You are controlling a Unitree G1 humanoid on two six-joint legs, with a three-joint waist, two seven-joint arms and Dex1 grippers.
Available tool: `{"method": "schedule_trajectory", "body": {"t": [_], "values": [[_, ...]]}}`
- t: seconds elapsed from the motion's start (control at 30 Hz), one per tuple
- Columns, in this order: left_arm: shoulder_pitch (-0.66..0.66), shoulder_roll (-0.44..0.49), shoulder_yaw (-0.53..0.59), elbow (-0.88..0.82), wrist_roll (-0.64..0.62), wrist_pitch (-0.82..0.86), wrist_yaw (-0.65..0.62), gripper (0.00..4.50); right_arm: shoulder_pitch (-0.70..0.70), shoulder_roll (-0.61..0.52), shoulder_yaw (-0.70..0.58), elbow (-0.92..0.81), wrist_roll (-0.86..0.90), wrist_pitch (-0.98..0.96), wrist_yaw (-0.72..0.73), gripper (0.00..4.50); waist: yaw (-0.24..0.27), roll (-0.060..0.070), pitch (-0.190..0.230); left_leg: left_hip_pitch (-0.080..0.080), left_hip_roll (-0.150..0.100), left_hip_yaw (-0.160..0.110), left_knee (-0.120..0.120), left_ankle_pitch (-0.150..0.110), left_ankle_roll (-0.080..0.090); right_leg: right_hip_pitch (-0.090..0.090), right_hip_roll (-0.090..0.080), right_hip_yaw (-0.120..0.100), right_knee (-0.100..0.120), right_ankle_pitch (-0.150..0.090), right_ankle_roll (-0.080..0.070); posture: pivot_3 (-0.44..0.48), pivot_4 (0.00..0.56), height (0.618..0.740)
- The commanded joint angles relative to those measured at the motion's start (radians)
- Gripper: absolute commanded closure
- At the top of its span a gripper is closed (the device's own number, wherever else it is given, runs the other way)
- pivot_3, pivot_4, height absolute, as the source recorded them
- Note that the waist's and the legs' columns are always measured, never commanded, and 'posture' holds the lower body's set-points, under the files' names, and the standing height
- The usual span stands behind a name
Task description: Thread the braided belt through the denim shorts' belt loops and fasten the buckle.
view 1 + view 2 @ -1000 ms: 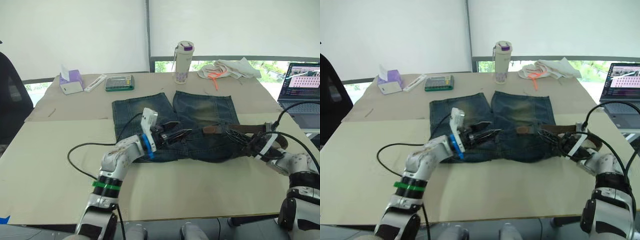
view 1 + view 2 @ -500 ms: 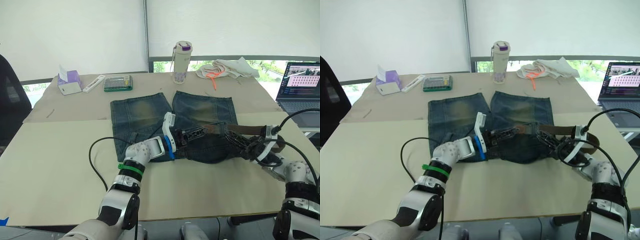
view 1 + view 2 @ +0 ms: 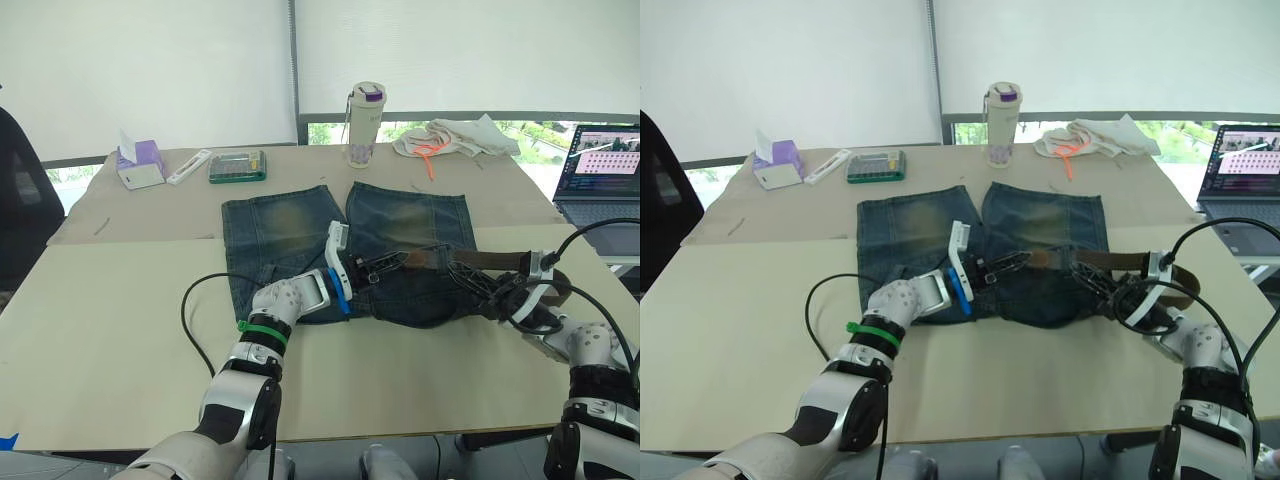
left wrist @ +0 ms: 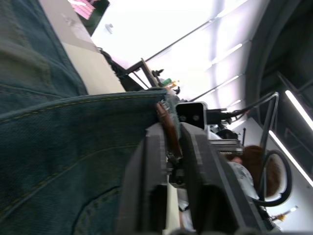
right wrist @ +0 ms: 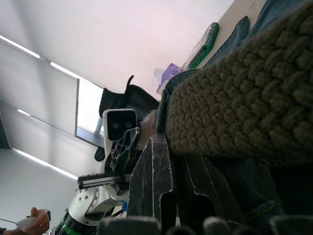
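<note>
Bare bench (image 3: 120,300) lies wide open left of the denim shorts (image 3: 285,225) and along the near edge. At the far edge, a bottle (image 3: 365,125), tissue box (image 3: 140,163) and white cloth (image 3: 455,137) crowd the way; a laptop (image 3: 600,165) blocks the right.

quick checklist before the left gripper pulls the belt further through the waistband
1. Left gripper on the braided belt: ok. In the left wrist view its fingers pinch a thin brown strip at the waistband edge.
2. Right gripper holding the waistband of the denim shorts: cannot tell; belt and denim crowd its fingers in the right wrist view.
3. Belt lying along the waistband toward the robot's right: ok.
4. Belt passing under the belt loops: cannot tell, too small to see.
5. Buckle position: cannot tell, not made out.
6. Bottle and laptop away from both arms: ok.
</note>
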Motion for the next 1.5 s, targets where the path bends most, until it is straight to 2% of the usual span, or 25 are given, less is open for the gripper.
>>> {"method": "schedule_trajectory", "body": {"t": [0.03, 0.2, 0.23, 0.33, 0.47, 0.53, 0.63, 0.77, 1.0, 1.13, 1.3, 1.4, 1.5], "values": [[-0.032, -0.088, -0.010, -0.044, -0.019, 0.019, -0.019, 4.48, -0.012, 0.000, 0.006, -0.033, 0.021, -0.020, 0.020, 4.50, 0.000, 0.000, 0.000, 0.000, 0.000, 0.000, 0.000, 0.000, 0.000, 0.000, 0.000, 0.000, 0.000, 0.000, 0.000, 0.000, 0.150, 0.740], [-0.037, -0.085, -0.005, -0.023, -0.003, 0.003, 0.000, 4.48, -0.001, -0.001, 0.016, -0.035, 0.008, -0.053, 0.026, 4.50, 0.001, 0.000, 0.000, 0.000, 0.000, 0.000, 0.000, 0.000, 0.000, 0.000, 0.000, 0.000, 0.000, 0.000, 0.000, 0.000, 0.150, 0.740], [-0.038, -0.084, -0.005, -0.021, -0.001, 0.000, 0.005, 4.50, 0.004, -0.003, 0.016, -0.036, 0.003, -0.063, 0.024, 3.74, 0.001, 0.000, 0.000, 0.000, 0.000, 0.000, 0.000, 0.000, 0.000, 0.000, 0.000, 0.000, 0.000, 0.000, 0.000, 0.000, 0.150, 0.740], [-0.041, -0.076, -0.003, -0.016, 0.012, -0.016, 0.029, 4.50, 0.034, -0.021, 0.024, -0.063, -0.009, -0.093, 0.027, 2.78, 0.003, 0.000, 0.000, 0.000, 0.000, 0.000, 0.000, 0.000, 0.000, 0.000, 0.000, 0.000, 0.000, 0.000, 0.000, 0.000, 0.150, 0.740], [-0.039, -0.047, -0.007, -0.032, 0.033, -0.023, 0.056, 4.50, 0.095, -0.037, 0.006, -0.191, -0.004, -0.150, -0.005, 1.35, 0.006, 0.000, 0.000, 0.000, 0.000, 0.000, 0.000, 0.000, 0.000, 0.000, 0.000, 0.000, 0.000, 0.000, 0.000, 0.000, 0.150, 0.740], [-0.020, 0.004, -0.092, -0.060, 0.134, -0.066, 0.063, 4.50, 0.144, -0.045, -0.033, -0.337, 0.051, -0.125, -0.027, 0.69, 0.006, 0.000, 0.000, -0.001, 0.000, 0.000, 0.001, 0.000, 0.000, 0.000, 0.000, 0.000, 0.000, 0.000, 0.000, 0.000, 0.150, 0.740], [0.002, 0.048, -0.117, -0.114, 0.179, -0.074, 0.070, 4.50, 0.253, -0.055, -0.068, -0.516, 0.098, -0.109, -0.059, 0.69, 0.010, 0.000, 0.000, -0.001, 0.000, -0.001, 0.001, 0.000, 0.000, 0.000, 0.000, 0.000, 0.000, 0.000, 0.001, 0.000, 0.150, 0.740], [0.033, 0.082, -0.128, -0.186, 0.200, -0.054, 0.067, 4.50, 0.323, -0.023, -0.086, -0.652, 0.176, -0.076, -0.140, 0.69, 0.004, 0.000, 0.000, -0.001, 0.000, -0.002, 0.001, 0.000, 0.000, 0.000, 0.000, 0.000, 0.000, 0.000, 0.001, 0.000, 0.150, 0.740], [0.069, 0.146, -0.154, -0.276, 0.236, -0.034, 0.067, 4.50, 0.411, 0.081, 0.060, -0.877, 0.174, -0.095, -0.298, 0.69, 0.006, 0.001, -0.001, -0.001, 0.000, -0.003, 0.001, 0.000, 0.000, 0.000, 0.001, 0.000, 0.001, 0.000, 0.001, 0.000, 0.150, 0.740], [0.094, 0.175, -0.139, -0.332, 0.225, -0.011, 0.082, 4.50, 0.424, 0.145, 0.163, -0.900, 0.123, -0.124, -0.379, 0.69, 0.009, 0.001, -0.001, -0.001, 0.000, -0.005, 0.001, 0.000, 0.000, -0.001, 0.001, 0.000, 0.001, 0.000, 0.001, 0.000, 0.150, 0.740], [0.132, 0.211, -0.102, -0.416, 0.185, 0.035, 0.087, 4.50, 0.395, 0.255, 0.212, -0.884, 0.084, -0.172, -0.527, 0.69, 0.008, 0.001, -0.001, -0.001, 0.000, -0.008, 0.001, 0.000, 0.000, -0.001, 0.000, 0.000, 0.001, 0.000, 0.000, 0.000, 0.150, 0.740], [0.162, 0.238, -0.073, -0.476, 0.155, 0.068, 0.085, 4.50, 0.387, 0.295, 0.242, -0.872, 0.060, -0.193, -0.569, 0.69, 0.004, 0.001, -0.001, -0.001, 0.001, -0.012, 0.001, 0.000, 0.000, -0.002, 0.001, 0.000, 0.002, 0.000, 0.000, 0.000, 0.150, 0.740], [0.221, 0.300, -0.022, -0.574, 0.077, 0.123, 0.043, 4.50, 0.344, 0.395, 0.246, -0.820, 0.056, -0.216, -0.671, 0.69, -0.005, 0.001, -0.001, 0.000, 0.001, -0.013, 0.001, 0.000, 0.000, -0.002, 0.001, 0.000, 0.003, 0.000, 0.000, 0.000, 0.150, 0.740]]}}
